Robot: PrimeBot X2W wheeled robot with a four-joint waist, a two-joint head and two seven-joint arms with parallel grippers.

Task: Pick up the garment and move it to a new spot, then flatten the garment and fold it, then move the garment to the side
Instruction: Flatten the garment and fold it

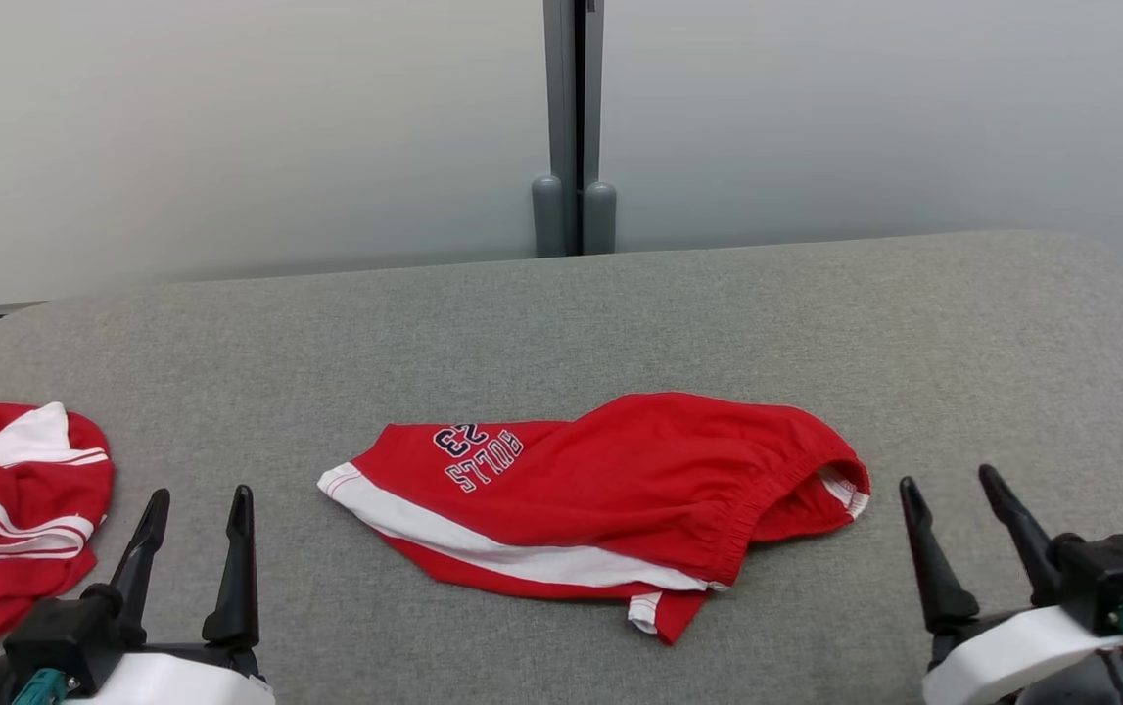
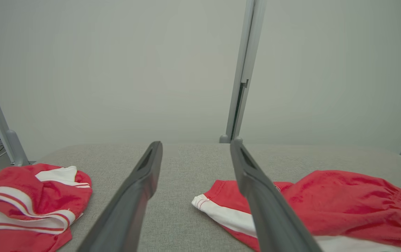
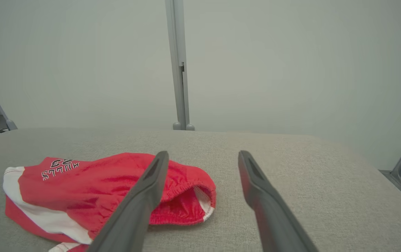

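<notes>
Lying before you on grey table (image 1: 561, 323): red shorts (image 1: 610, 499), centre; second red garment (image 1: 13, 509), near left; your left gripper (image 1: 203, 493), right gripper (image 1: 946, 476) spread, empty.

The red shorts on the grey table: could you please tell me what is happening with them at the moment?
Nothing is holding them yet. The red shorts lie rumpled mid-table, waistband toward the robot's right. The left gripper and the right gripper sit open and empty near the front edge, one on each side of the shorts. A second red garment lies at the robot's left.
</notes>
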